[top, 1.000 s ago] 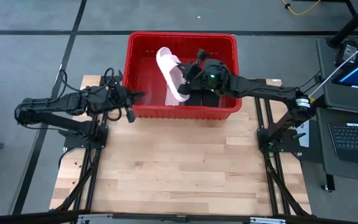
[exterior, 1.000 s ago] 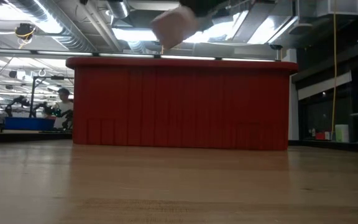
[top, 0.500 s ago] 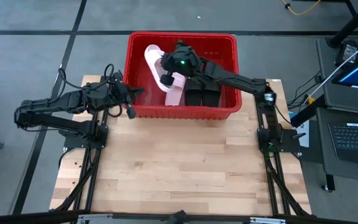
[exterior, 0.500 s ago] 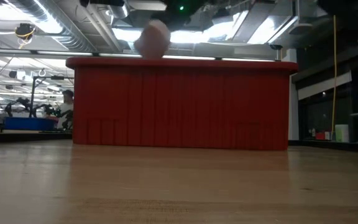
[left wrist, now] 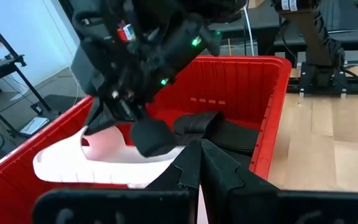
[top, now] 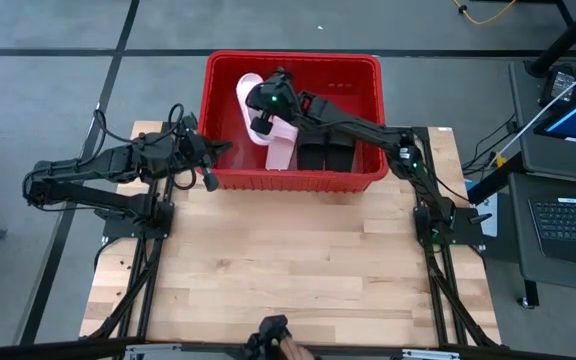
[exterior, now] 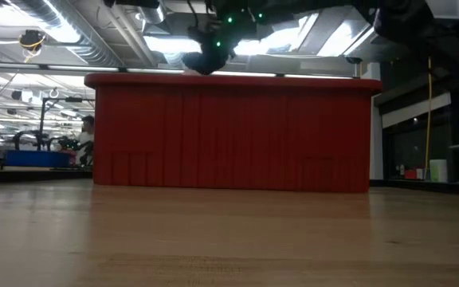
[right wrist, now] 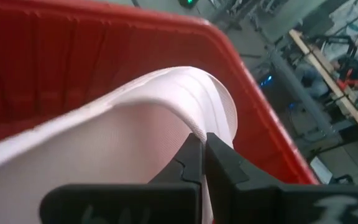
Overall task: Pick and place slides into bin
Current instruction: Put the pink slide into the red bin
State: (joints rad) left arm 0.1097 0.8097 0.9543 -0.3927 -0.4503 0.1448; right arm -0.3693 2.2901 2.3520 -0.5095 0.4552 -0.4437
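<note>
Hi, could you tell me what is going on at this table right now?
The right gripper is reaching into the red bin at the table's far edge, shut on the strap of a pale pink slide and holding it low inside. Black slides already lie in the bin beside it. The left gripper waits shut over the bin, just inside its left wall, holding nothing. No slides remain on the wooden table.
</note>
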